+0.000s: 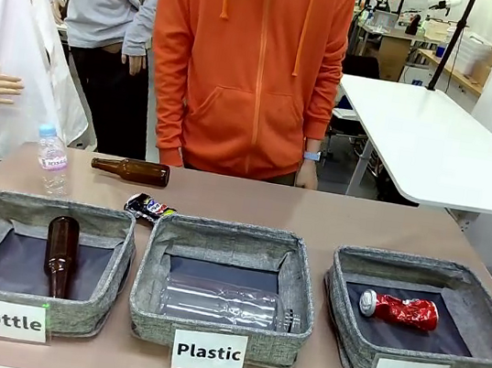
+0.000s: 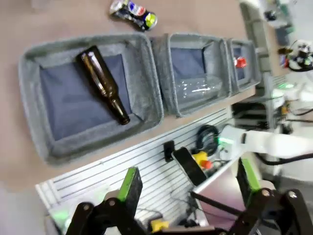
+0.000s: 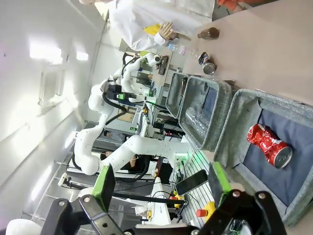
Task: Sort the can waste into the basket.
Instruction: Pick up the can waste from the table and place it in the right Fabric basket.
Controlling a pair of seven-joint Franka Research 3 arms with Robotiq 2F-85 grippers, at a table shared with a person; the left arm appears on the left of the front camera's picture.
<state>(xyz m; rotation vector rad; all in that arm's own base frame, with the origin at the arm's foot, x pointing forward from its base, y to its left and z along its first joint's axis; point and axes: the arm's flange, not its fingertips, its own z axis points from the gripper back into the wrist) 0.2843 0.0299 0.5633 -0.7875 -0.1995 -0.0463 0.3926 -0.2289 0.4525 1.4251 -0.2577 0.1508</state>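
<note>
Brown surface, three grey baskets in a row along its near side, a person in an orange hoodie at the far edge: by my reckoning the sorting stands about half done. One piece of can waste, the red can, lies in the basket labelled "Can" at the right. It is on its side, long axis running left to right, silver end toward the left. The dark printed can lies on the bare surface just beyond the far rims of the Bottle basket and the Plastic basket, well apart from where it belongs. It too lies flat, its long axis roughly left to right, the right end angled slightly nearer. My left gripper hangs above the near left, jaws spread wide and empty. My right gripper is likewise wide apart, holding nothing.
</note>
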